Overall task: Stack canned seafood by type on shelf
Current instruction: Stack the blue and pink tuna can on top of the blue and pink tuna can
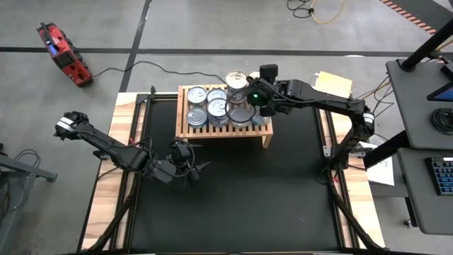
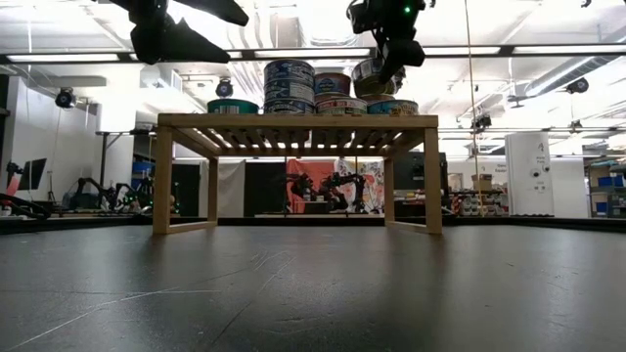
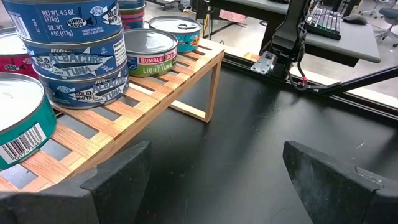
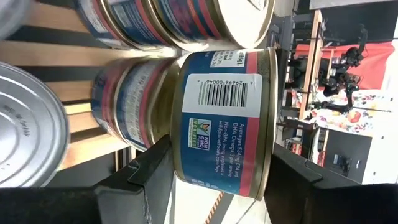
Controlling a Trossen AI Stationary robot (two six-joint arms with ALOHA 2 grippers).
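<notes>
The shelf [image 1: 185,132] is a low light-wood rack with a slatted top, standing on the black mat toward the table's far side. Several cans of seafood [image 1: 207,106] stand on it, some stacked, among them a blue stack [image 3: 74,56]. My right gripper [image 4: 217,186] reaches over the shelf's far right part, shut on a can with a blue-and-red label [image 4: 224,118], which is tilted above the other cans [image 2: 373,76]. My left gripper [image 3: 217,180] hangs open over the mat in front of the shelf's left end [image 1: 191,170], with nothing between its fingers. My right gripper pinches the blue-and-red can between its two fingers, one finger [image 4: 152,177] against one flat end and the other against the opposite flat end [image 4: 268,155]. The barcoded side wall faces the wrist. The can is tilted over a like-labelled stack [image 4: 134,102]; whether it rests there I cannot tell.
The black mat [image 1: 233,205] lies bare in front of the shelf. The table's wooden borders [image 1: 106,184] run along both sides. A red tool [image 1: 64,53] lies on the floor at the far left, and a desk with a keyboard [image 1: 442,173] stands on the right.
</notes>
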